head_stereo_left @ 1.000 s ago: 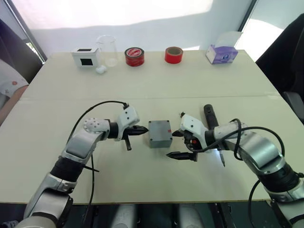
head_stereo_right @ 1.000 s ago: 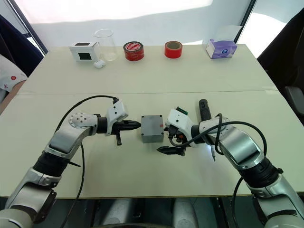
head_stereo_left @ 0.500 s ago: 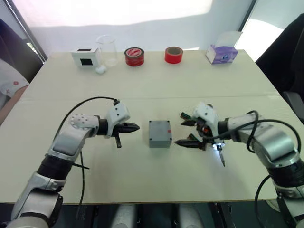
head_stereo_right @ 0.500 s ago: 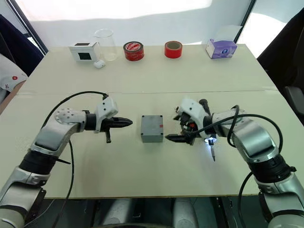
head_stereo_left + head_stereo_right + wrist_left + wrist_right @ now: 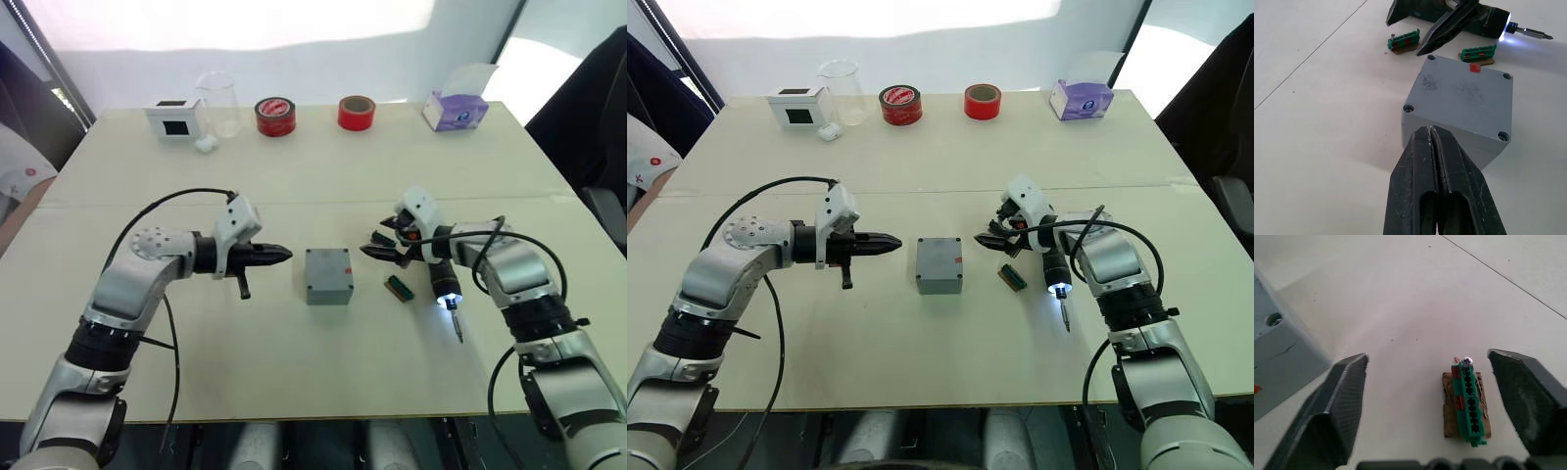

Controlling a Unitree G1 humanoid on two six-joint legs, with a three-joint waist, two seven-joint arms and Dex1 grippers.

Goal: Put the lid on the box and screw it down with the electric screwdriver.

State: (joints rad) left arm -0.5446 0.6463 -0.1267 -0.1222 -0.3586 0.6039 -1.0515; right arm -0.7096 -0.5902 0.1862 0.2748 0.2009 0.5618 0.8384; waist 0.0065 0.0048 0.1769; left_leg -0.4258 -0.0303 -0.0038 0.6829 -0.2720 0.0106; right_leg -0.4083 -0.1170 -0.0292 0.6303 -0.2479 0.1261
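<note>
Since a second ago, both claws have drawn back from the box (image 5: 328, 275). Then the left claw (image 5: 281, 255) nearly touched its left side; it now hangs just off it, fingers pressed together. The right claw (image 5: 377, 243), which sat close on the box's near right, has swung to the far right and stands spread over a small green connector (image 5: 1467, 401) on the table (image 5: 294, 186). A second green connector (image 5: 399, 286), covered by the claw before, now lies bare just right of the box.

The box itself has not shifted: it sits mid-table between the two arms, with the lid (image 5: 1462, 95) already seated flat on top and the red mark on its right side. That first step looks done. The corner holes look like dark recesses; whether any screws are in, I cannot tell. The screwdriver (image 5: 440, 277) lies on the table to the right of the box, beside the right arm, its tip light on and bit pointing near, held by neither claw. Picking it up and driving the corners is what remains.
</note>
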